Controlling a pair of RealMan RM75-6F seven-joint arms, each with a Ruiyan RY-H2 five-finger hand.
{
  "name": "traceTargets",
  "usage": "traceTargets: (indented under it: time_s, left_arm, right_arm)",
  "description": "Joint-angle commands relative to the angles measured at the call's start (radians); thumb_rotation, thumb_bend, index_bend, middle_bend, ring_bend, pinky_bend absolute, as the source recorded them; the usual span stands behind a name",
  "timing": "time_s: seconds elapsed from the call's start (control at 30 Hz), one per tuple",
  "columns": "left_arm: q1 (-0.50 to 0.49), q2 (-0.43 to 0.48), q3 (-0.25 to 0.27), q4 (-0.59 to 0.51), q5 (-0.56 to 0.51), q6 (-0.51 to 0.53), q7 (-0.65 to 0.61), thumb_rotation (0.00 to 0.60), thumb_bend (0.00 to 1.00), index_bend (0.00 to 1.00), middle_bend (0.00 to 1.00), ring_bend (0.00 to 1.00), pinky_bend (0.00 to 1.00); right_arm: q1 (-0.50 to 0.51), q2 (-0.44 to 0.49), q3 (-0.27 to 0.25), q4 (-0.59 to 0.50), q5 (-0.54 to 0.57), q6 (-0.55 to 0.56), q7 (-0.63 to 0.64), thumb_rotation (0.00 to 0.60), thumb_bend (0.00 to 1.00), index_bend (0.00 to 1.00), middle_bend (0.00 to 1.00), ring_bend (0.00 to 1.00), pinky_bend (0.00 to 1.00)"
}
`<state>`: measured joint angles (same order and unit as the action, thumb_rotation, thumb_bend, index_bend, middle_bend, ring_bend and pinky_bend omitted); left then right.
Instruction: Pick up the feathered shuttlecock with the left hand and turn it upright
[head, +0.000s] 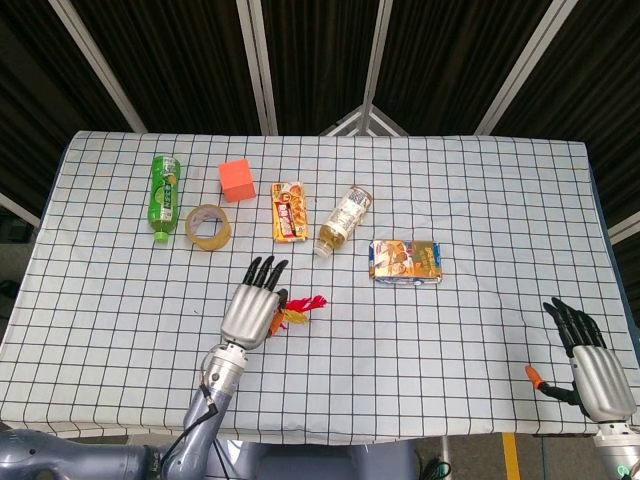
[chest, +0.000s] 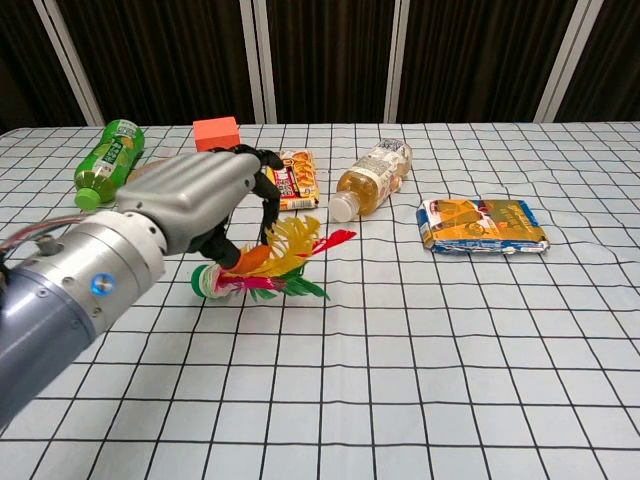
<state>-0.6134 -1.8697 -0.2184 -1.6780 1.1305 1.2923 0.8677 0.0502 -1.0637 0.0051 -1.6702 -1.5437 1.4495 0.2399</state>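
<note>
The feathered shuttlecock (chest: 268, 264) has red, yellow and green feathers and a round white-and-green base. My left hand (chest: 190, 200) holds it above the checked cloth, fingers curled over its middle. It hangs tilted, close to sideways, with the base at the left and the feathers fanning right. In the head view the left hand (head: 250, 312) covers most of the shuttlecock (head: 297, 310), and only the feather tips show. My right hand (head: 590, 365) is held above the near right corner of the table, fingers stretched out, holding nothing.
Along the far side lie a green bottle (head: 164, 195), a tape roll (head: 208, 226), an orange cube (head: 236, 180), a snack packet (head: 289, 211), an amber bottle (head: 343, 220) and a blue-orange packet (head: 405, 260). The right hand's thumb has an orange tip.
</note>
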Motion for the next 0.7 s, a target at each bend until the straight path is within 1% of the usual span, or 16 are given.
traceTargets:
  time_s: [0.03, 0.4, 0.47, 0.53, 0.6, 0.67, 0.7]
  left_arm:
    - [0.036, 0.062, 0.005, -0.046, 0.023, 0.025, -0.069, 0.600, 0.66, 0.64, 0.08, 0.00, 0.00]
    - [0.096, 0.188, 0.009, -0.088, 0.025, 0.036, -0.217, 0.600, 0.66, 0.64, 0.08, 0.00, 0.00]
    - [0.106, 0.207, 0.013, -0.093, 0.024, 0.037, -0.240, 0.600, 0.65, 0.62, 0.08, 0.00, 0.00]
    - [0.113, 0.223, 0.018, -0.095, 0.024, 0.037, -0.254, 0.600, 0.58, 0.53, 0.04, 0.00, 0.00]
    - [0.123, 0.243, 0.025, -0.099, 0.030, 0.037, -0.274, 0.600, 0.42, 0.32, 0.00, 0.00, 0.00]
    - [0.130, 0.261, 0.033, -0.103, 0.050, 0.040, -0.302, 0.600, 0.30, 0.14, 0.00, 0.00, 0.00]
    - [0.135, 0.269, 0.036, -0.105, 0.060, 0.042, -0.316, 0.600, 0.25, 0.07, 0.00, 0.00, 0.00]
  right_arm:
    - [-0.001, 0.000, 0.000, -0.001, 0.001, 0.001, -0.003, 0.600, 0.34, 0.00, 0.00, 0.00, 0.00]
    - [-0.002, -0.005, 0.001, -0.006, 0.009, -0.002, -0.020, 0.600, 0.34, 0.00, 0.00, 0.00, 0.00]
    - [-0.002, -0.005, 0.002, -0.006, 0.011, -0.002, -0.022, 0.600, 0.34, 0.00, 0.00, 0.00, 0.00]
    - [-0.002, -0.005, 0.003, -0.007, 0.012, -0.003, -0.023, 0.600, 0.34, 0.00, 0.00, 0.00, 0.00]
    - [-0.002, -0.006, 0.003, -0.007, 0.012, -0.003, -0.025, 0.600, 0.34, 0.00, 0.00, 0.00, 0.00]
    - [-0.001, -0.006, 0.004, -0.007, 0.012, -0.003, -0.026, 0.600, 0.34, 0.00, 0.00, 0.00, 0.00]
    - [-0.001, -0.006, 0.004, -0.007, 0.012, -0.003, -0.026, 0.600, 0.34, 0.00, 0.00, 0.00, 0.00]
